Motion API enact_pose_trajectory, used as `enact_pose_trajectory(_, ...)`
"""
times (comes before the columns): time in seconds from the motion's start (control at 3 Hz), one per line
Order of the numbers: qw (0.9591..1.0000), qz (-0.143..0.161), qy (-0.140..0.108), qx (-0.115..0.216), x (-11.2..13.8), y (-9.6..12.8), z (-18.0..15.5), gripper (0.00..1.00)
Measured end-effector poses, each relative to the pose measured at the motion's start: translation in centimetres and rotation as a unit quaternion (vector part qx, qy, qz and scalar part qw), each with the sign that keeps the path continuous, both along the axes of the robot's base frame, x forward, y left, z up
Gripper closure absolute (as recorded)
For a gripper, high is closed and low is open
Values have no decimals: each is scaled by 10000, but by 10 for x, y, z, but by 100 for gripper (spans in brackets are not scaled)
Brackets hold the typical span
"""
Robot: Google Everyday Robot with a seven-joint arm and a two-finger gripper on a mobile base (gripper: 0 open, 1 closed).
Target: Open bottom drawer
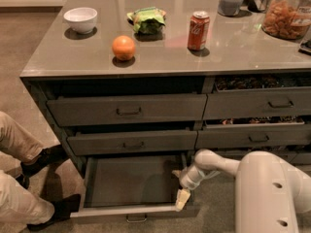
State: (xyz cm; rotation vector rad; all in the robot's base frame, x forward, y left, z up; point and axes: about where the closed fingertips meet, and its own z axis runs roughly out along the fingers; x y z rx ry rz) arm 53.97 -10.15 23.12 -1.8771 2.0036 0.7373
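Bottom drawer (pixel 131 181) out, grey floor showing; gripper (pixel 183 197) at R front corner.

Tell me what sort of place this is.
Probably a kitchen or break area: a counter over drawers, bearing a Coca-Cola can, an orange and a white bowl. The gripper sits at the right front corner of the open bottom drawer.

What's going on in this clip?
The robot's white arm reaches down to the bottom drawer of the left-hand stack, with its end effector at the drawer's front right corner. The drawer is pulled well out, showing a plain grey inside with nothing visible in it. On the counter above sit a white bowl, an orange and a red can. A person's legs show at the left.
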Motion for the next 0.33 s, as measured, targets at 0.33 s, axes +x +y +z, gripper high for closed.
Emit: enact_pose_trajectory(0.33,10000,0,-47,1,0,1,3,0)
